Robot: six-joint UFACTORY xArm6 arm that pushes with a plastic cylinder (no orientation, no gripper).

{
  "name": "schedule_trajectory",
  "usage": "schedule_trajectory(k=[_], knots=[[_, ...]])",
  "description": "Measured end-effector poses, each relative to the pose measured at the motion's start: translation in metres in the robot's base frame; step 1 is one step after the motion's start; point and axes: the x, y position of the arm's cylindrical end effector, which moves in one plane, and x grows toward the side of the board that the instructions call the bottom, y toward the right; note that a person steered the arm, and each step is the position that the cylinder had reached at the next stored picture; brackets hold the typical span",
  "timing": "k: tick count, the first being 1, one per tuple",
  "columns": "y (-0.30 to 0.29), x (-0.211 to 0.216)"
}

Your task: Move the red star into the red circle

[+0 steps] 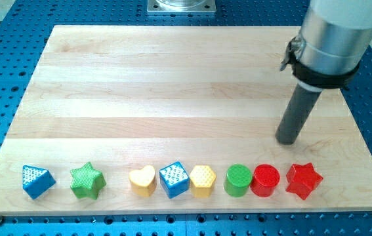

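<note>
The red star (303, 179) sits near the view's bottom right of the wooden board (172, 78). The red circle (266, 180) stands just to its left, almost touching it. My tip (287, 140) rests on the board above and between these two, a short way toward the view's top, touching neither.
A row of blocks runs along the board's bottom edge: a blue triangle (37, 181), a green star (86, 180), a yellow heart (142, 181), a blue cube (174, 179), a yellow hexagon (203, 180) and a green circle (238, 179) beside the red circle.
</note>
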Motion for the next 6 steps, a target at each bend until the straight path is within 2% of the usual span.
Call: schedule_trajectory(k=[1, 3, 4, 5, 6], knots=[[0.019, -0.001], [0.105, 0.051], [0.102, 0.102], [0.082, 0.109], [0.047, 0.097]])
